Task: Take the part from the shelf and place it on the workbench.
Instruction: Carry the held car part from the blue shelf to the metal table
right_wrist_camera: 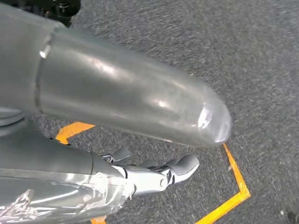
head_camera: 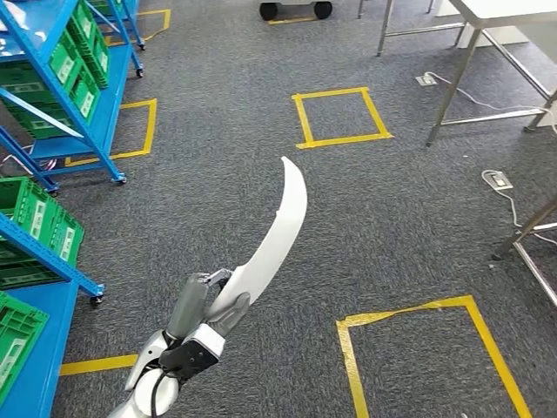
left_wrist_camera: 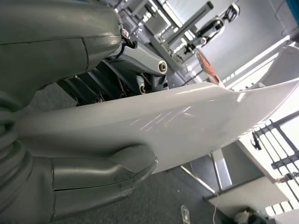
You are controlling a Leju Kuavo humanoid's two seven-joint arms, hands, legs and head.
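1 white part (head_camera: 276,244), 2 robot hands (head_camera: 197,309).

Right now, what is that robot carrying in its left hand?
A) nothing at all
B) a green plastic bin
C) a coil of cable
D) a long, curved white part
D: the left hand grips the lower end of a long, curved white part, which rises to a point over the grey carpet; the green bins sit on the blue shelf.

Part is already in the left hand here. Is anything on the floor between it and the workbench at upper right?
Nothing visible blocks the way. The left hand holds the part, and open carpet with a taped square lies before the workbench. Cables lie near its legs, off to the right.
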